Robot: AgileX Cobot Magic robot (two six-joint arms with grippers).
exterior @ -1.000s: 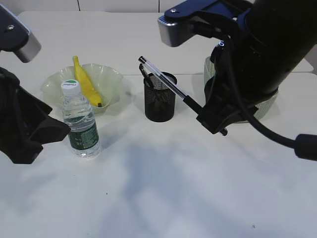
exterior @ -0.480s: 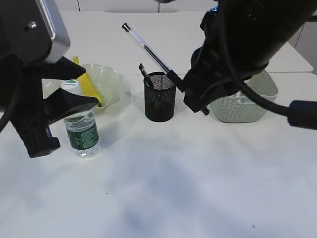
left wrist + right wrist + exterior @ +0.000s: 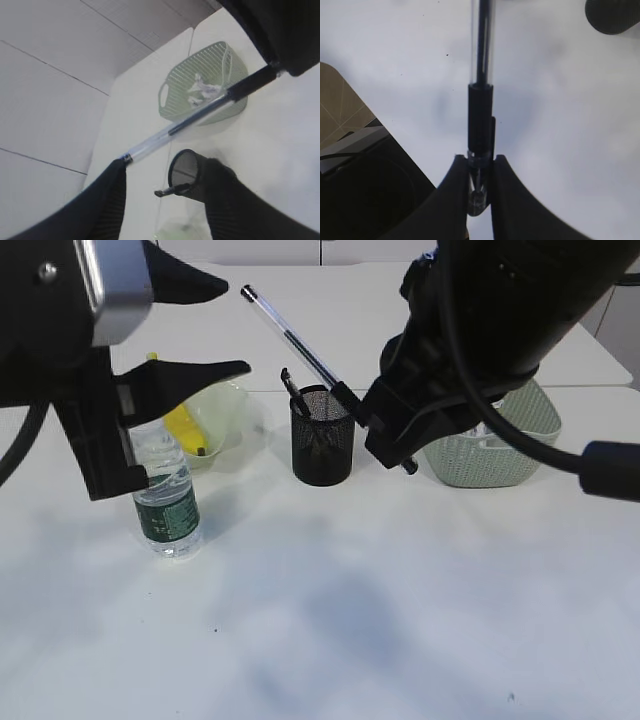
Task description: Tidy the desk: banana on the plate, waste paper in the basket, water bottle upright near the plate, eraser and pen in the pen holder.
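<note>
The pen (image 3: 295, 345) is up in the air, tilted, its clear end pointing up and to the left above the black mesh pen holder (image 3: 322, 437), its dark grip end pinched in the right gripper (image 3: 372, 420). From the right wrist camera the 2 fingers (image 3: 451, 195) are clamped tight on the pen's end, barrel running straight out between them. A dark item already leans out of the holder's rim. Just right of the holder sits the pale green basket (image 3: 520, 445), and the left wrist camera shows crumpled white paper (image 3: 202, 90) lying inside it. To the left of the holder the banana (image 3: 185, 425) lies in the translucent green plate (image 3: 232, 405), and the water bottle (image 3: 165, 502) stands upright just in front of that plate on the white table (image 3: 380, 620). The left gripper (image 3: 200, 325) hangs above the bottle and plate with its jaws spread apart, nothing between them.
</note>
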